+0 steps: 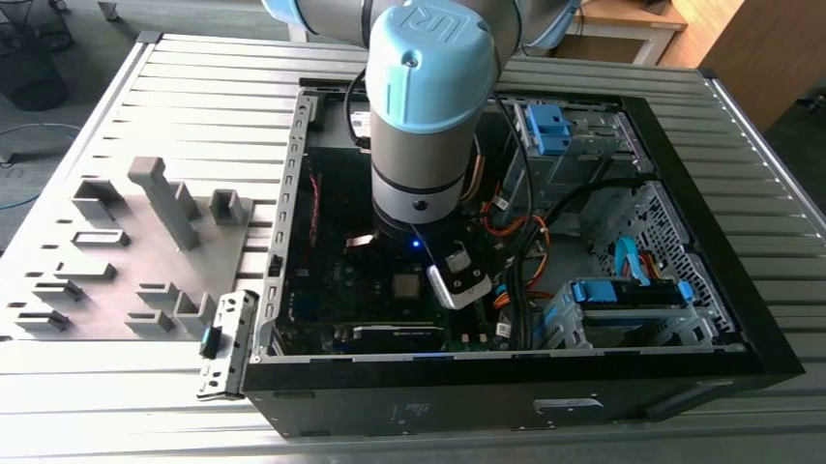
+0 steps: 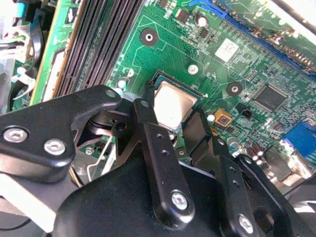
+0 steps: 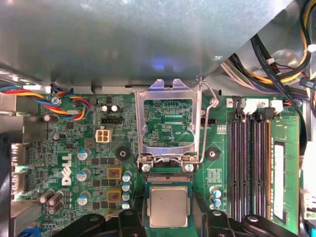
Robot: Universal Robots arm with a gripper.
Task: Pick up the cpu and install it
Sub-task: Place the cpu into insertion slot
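The cpu [image 3: 168, 206] [image 2: 173, 102], a small square chip with a silver-grey metal top, lies flat inside the black socket frame on the green motherboard [image 3: 74, 163]. My gripper [image 3: 170, 218] [image 2: 170, 114] hangs low over it, with its black fingers [image 3: 132, 221] straddling the chip. The fingers stand partly open, and each one presses against the chip's edge. The socket's metal load plate [image 3: 168, 123] is swung up and open beside the cpu. In the exterior view the arm reaches down into the open computer case [image 1: 323, 377], with the gripper [image 1: 448, 288] near the motherboard.
Black memory slots [image 3: 252, 168] run along one side of the socket. Bundled cables [image 3: 281, 54] and a grey metal wall [image 3: 123, 39] crowd the space above. Drive cages with blue latches [image 1: 620, 295] fill the case's right in the exterior view. A grey fixture plate [image 1: 142, 251] lies left of the case.
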